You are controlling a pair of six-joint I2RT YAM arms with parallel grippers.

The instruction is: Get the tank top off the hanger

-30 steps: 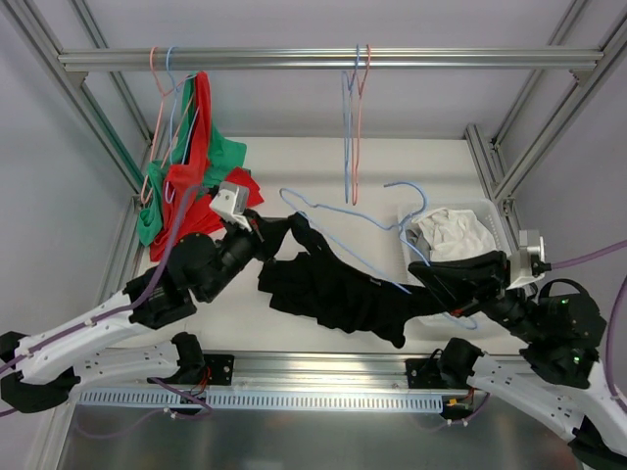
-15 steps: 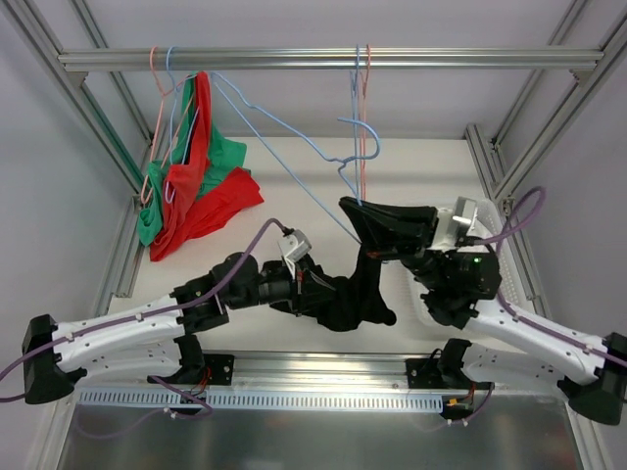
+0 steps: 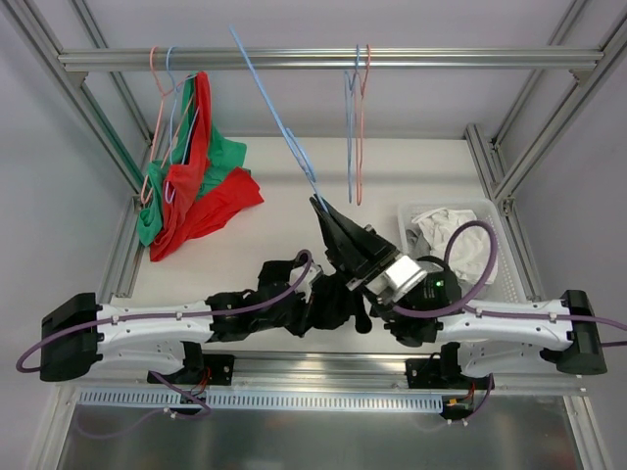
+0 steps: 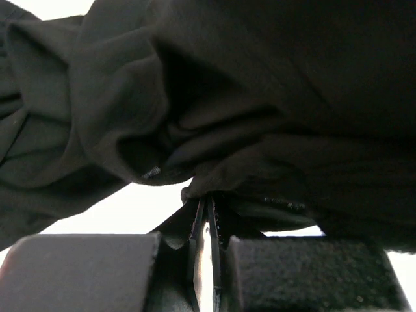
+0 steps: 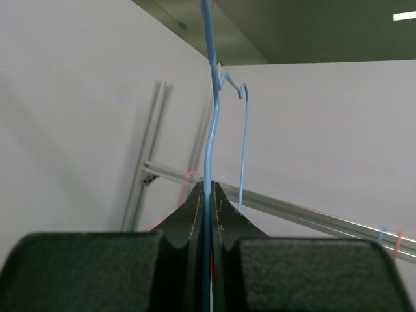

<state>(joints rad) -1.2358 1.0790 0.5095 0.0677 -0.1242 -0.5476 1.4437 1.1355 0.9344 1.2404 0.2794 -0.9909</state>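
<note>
While the left jaws are pressed together on a fold of the black tank top (image 4: 260,97), only a thin slit shows between them in the left wrist view. The cloth fills almost all of that view, bunched in thick folds. The right jaws are also nearly shut, and they pinch the blue hanger (image 5: 208,169) by its wire, which runs straight up out of them.

From above, the tank top (image 3: 338,305) lies in a dark heap on the tabletop (image 3: 284,225), near the front edge and about in the middle. The left arm (image 3: 157,328) reaches into it from the left. The right arm (image 3: 500,323) comes in from the right, and its wrist is high above the table, to the right of the heap. Its fingers point up and to the far left. The blue hanger (image 3: 297,154) rises from them in a slant, up past the top rail (image 3: 441,59). Its lower end is hidden behind the fingers, so I cannot tell if it touches the cloth.

On the right stands a white bin (image 3: 487,211) with white cloth in it. At the far left, red and green garments (image 3: 201,191) hang from the rail, and two bare hangers (image 3: 353,127) hang near the middle.
</note>
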